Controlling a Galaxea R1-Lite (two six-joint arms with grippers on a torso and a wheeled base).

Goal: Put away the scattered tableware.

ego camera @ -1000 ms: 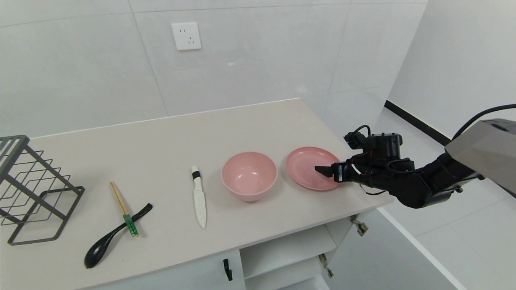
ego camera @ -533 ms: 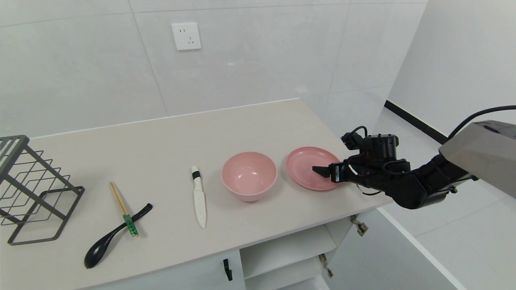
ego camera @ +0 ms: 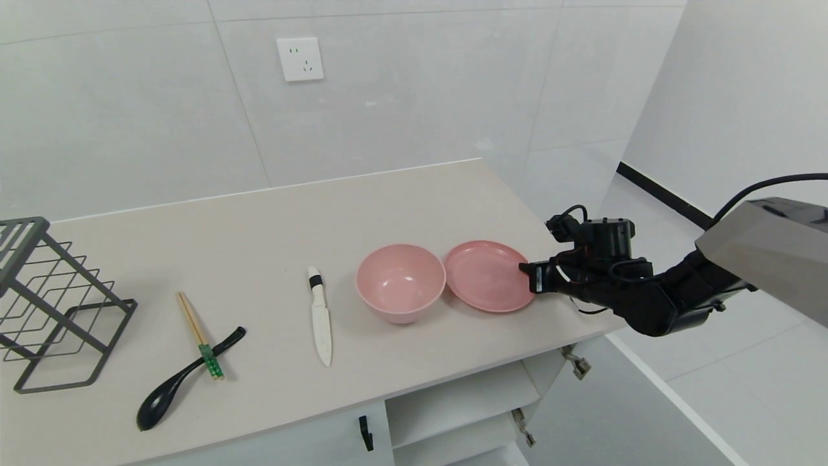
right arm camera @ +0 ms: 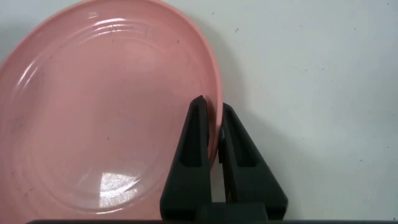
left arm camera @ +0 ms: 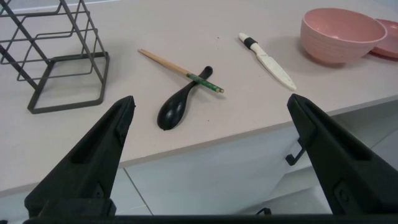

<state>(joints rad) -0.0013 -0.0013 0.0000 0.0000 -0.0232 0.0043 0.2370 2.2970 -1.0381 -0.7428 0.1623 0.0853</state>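
Observation:
A pink plate [ego camera: 485, 275] lies on the counter's right end, its left rim against a pink bowl [ego camera: 400, 281]. My right gripper [ego camera: 527, 272] is shut on the plate's right rim; the right wrist view shows both fingers [right arm camera: 198, 134] pinching the rim of the plate [right arm camera: 106, 106]. A white knife [ego camera: 319, 316], wooden chopsticks [ego camera: 197, 333] and a black spoon [ego camera: 184, 378] lie further left. My left gripper [left arm camera: 211, 102] stands open in front of the counter's edge, facing the spoon [left arm camera: 180, 106], with nothing between its fingers.
A dark wire rack [ego camera: 45, 304] stands at the counter's far left. The counter's right edge runs just beside the plate, with open floor beyond. Open shelves [ego camera: 466, 401] sit below the counter top. The back half of the counter is bare.
The right gripper's fingers have come down from above the plate and shut on its right rim. The plate has slid left until it meets the bowl.

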